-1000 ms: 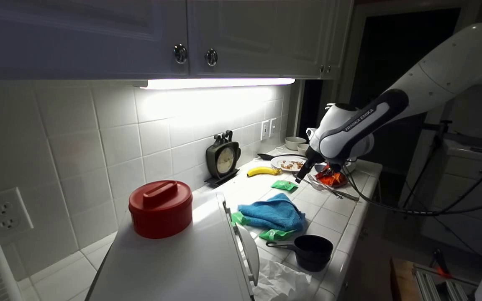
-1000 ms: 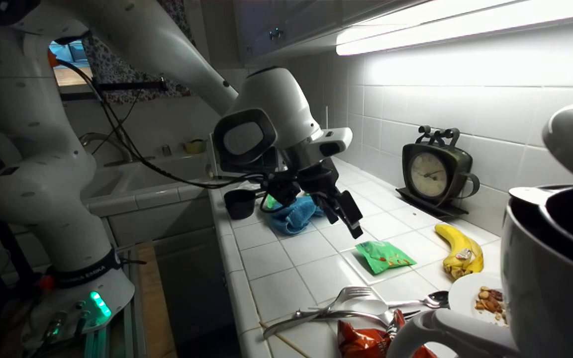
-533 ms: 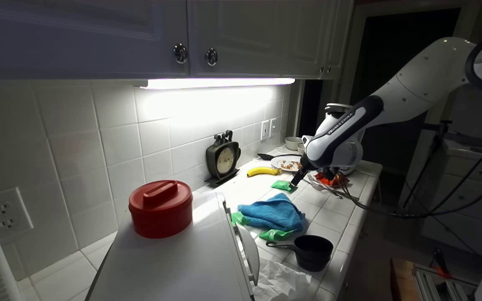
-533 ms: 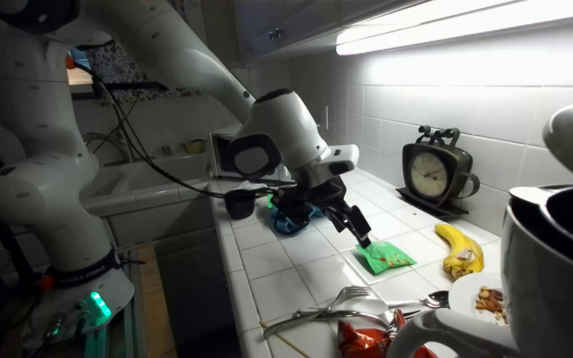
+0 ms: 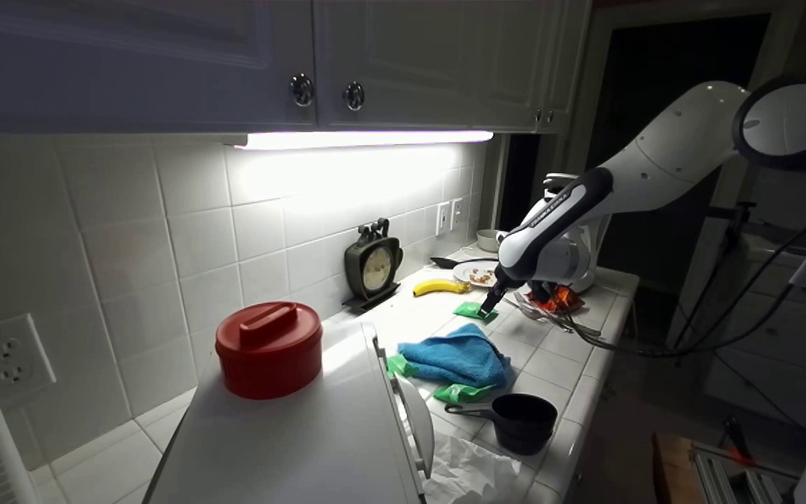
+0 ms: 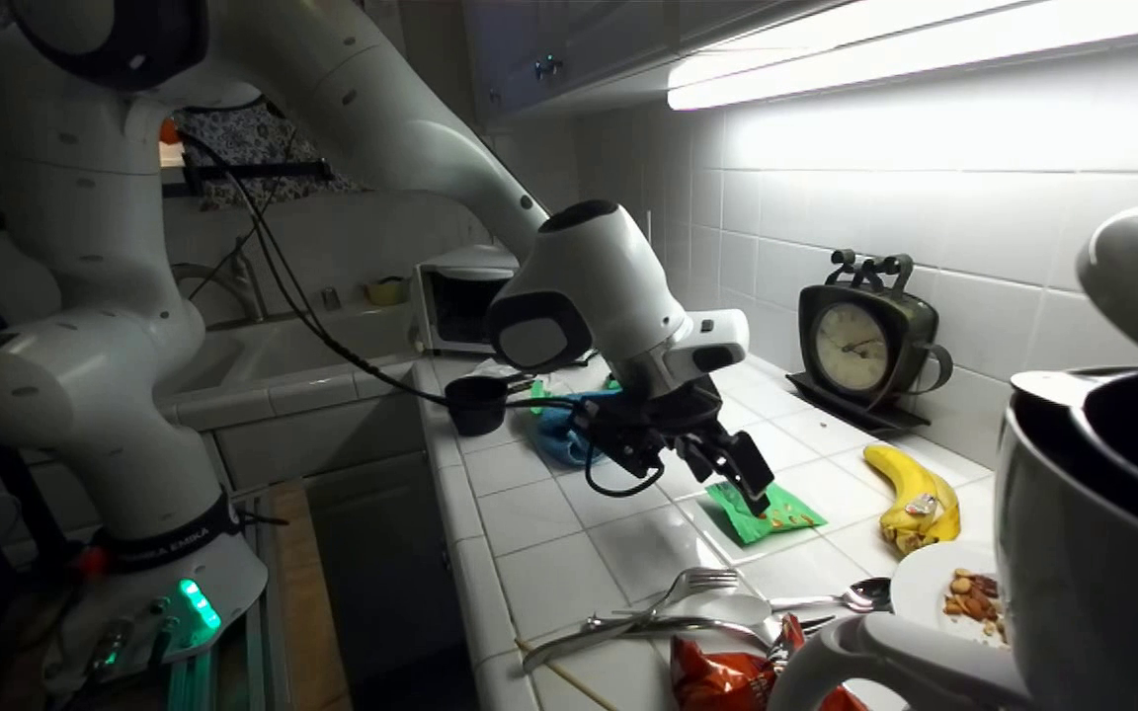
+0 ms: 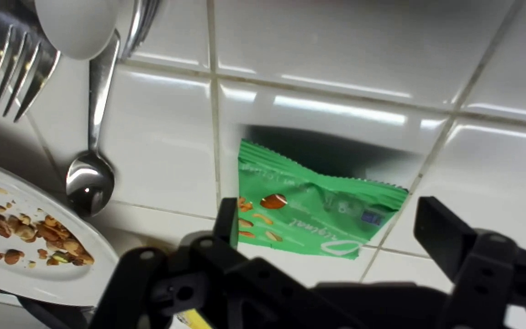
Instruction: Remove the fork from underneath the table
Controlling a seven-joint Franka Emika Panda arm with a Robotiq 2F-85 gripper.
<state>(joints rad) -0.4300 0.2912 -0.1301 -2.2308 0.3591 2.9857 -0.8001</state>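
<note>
The table is the white tiled countertop (image 6: 549,583), also in an exterior view (image 5: 550,371) and the wrist view (image 7: 167,137). A silver fork (image 6: 707,581) lies on top of it among other cutlery; its tines show at the top of the wrist view (image 7: 142,27). A second fork (image 7: 21,59) lies at the wrist view's upper left, partly under a white spoon. My gripper (image 7: 334,219) is open and empty, its fingers either side of and above a green snack packet (image 7: 308,205). It points down at the packet in both exterior views (image 5: 485,311) (image 6: 729,482).
A banana (image 6: 910,494), a plate of nuts (image 7: 85,281), a metal spoon (image 7: 90,183) and a red bag (image 6: 717,681) lie near. A blue towel (image 5: 459,353), black measuring cup (image 5: 523,420) and clock (image 5: 375,266) stand or lie further off. A white appliance (image 6: 1073,553) rises beside the plate.
My gripper has moved down and across the countertop to just above the green packet. The forks, packet and other objects have not moved.
</note>
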